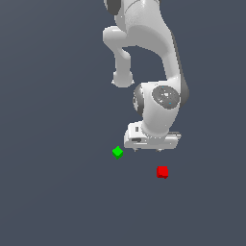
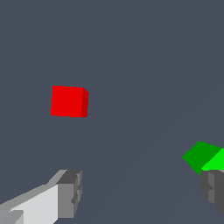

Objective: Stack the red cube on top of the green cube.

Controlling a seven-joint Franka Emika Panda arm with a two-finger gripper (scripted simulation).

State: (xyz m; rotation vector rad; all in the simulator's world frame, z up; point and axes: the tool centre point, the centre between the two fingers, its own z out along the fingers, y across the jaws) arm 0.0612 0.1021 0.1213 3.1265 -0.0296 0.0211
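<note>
Wrist view: fingers (image 2: 70, 192) stand spread apart, gripping nothing; the green cube (image 2: 204, 157) lies just beside one, the red cube (image 2: 68, 101) farther off. Exterior view: both cubes rest apart on the desk (image 1: 53, 192), unstacked. No writing shows.

Arm bent over, wrist pointing down. Gripper (image 1: 149, 150) hovers above floor, near green cube (image 1: 117, 153), toward exterior view's right of it. Fingers (image 2: 70, 192) spread wide, nothing between them.
</note>
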